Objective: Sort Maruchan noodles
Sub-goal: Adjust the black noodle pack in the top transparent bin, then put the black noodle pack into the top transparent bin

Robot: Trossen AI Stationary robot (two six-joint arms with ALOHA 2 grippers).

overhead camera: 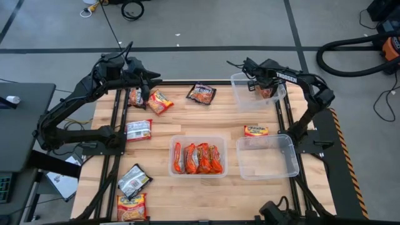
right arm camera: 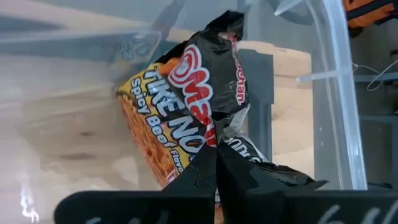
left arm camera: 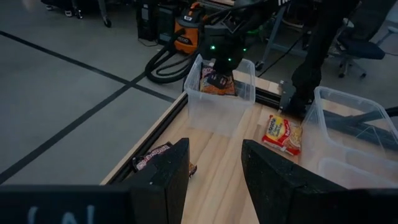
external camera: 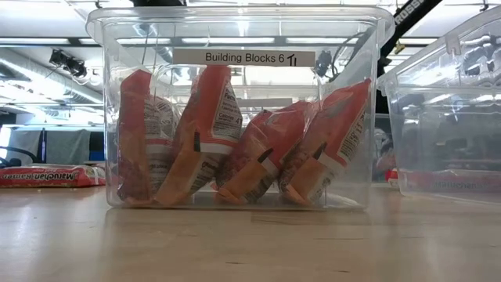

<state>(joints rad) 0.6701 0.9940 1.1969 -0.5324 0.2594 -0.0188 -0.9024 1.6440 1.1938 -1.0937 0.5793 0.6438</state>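
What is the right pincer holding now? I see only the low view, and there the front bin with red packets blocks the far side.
Observer: The right pincer is shut on a dark packet; its wrapper reads Spicy Beef.
Operator: Is it over a bin?
Observer: Yes, it holds the packet inside the far bin at the table's far right corner; the packet hangs above the bin's floor.
Operator: Where is the left pincer?
Observer: The left pincer hangs open at the far left of the table, near two loose packets.
Operator: Is the near right bin filled?
Observer: No, the near right bin holds no packets.
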